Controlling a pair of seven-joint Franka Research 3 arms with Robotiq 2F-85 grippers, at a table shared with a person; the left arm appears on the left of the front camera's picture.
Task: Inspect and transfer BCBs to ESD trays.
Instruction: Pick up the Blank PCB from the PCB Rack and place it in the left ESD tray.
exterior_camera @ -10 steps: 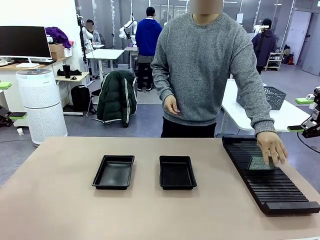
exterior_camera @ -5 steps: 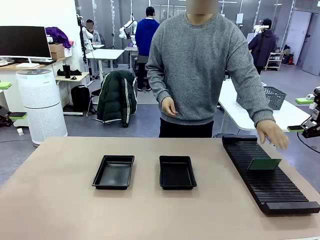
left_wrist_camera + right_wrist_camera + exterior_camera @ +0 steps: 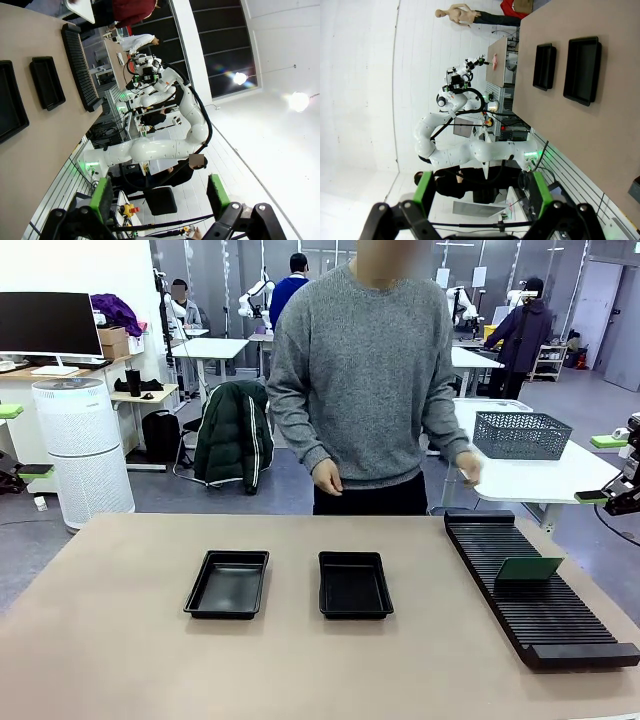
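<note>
Standing on edge in the slots of the long black ribbed rack (image 3: 560, 625), a single green BCB (image 3: 528, 568) leans slightly, about halfway along the rack's length, at the right side of the table (image 3: 420, 670). Nothing touches it. Both grippers are well apart from the board and off the tabletop.

In the left wrist view the left gripper (image 3: 159, 197) has its green-padded fingers (image 3: 102, 199) spread wide with only open space between them; it grips nothing. The table lies edge-on along that picture's left side, with the rack and both trays far ahead of the fingers. The right gripper (image 3: 482, 195) is likewise spread to its full width, its pads (image 3: 542, 194) holding nothing, and the two trays sit far ahead on the tabletop.

Two black ESD trays lie side by side near the middle of the table, apart from each other and well to the left of the rack. The left tray (image 3: 228, 585) shows only its bare black floor, and so does the right tray (image 3: 354, 587). Neither tray touches the rack.

At the far side a person (image 3: 365, 370) in a grey sweater stands behind the table, one hand (image 3: 327, 477) hanging in front of the body and the other hand (image 3: 468, 472) out to the right, both clear of the rack and the board.
</note>
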